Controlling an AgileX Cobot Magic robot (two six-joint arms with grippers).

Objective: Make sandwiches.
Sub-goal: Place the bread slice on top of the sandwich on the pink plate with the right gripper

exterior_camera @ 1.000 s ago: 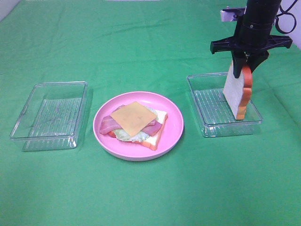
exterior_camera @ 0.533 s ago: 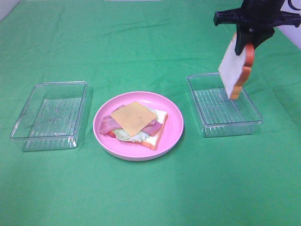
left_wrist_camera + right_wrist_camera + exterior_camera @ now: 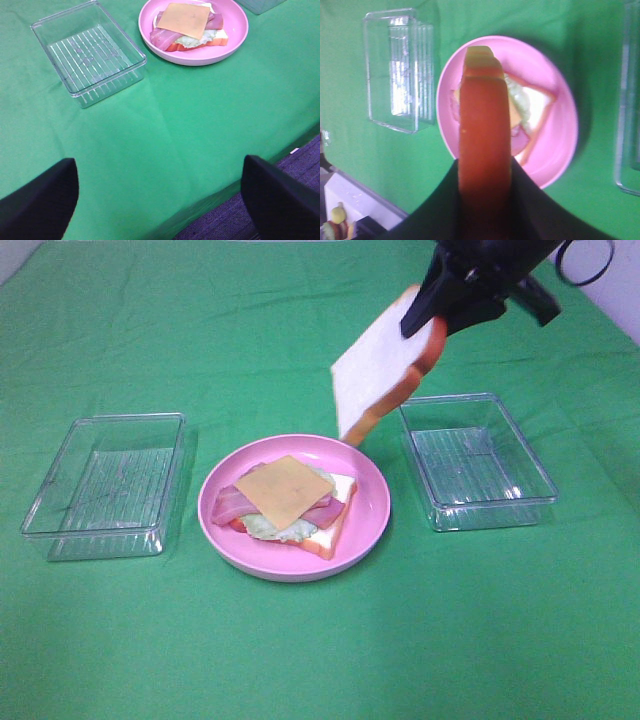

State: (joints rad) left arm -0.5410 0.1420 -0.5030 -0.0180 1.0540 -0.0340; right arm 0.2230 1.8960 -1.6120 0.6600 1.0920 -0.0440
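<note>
Bread slice (image 3: 383,365) hangs tilted, clamped in the right end effector (image 3: 432,328); one stacked sandwich (image 3: 287,503), one plate (image 3: 368,512), two trays (image 3: 104,483).

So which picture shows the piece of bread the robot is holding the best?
The exterior high view: the bread slice shows its whole white face and crust, tilted, pinched by the right gripper near the pink plate. The right wrist view shows only its crust edge. The left wrist view misses it.
</note>
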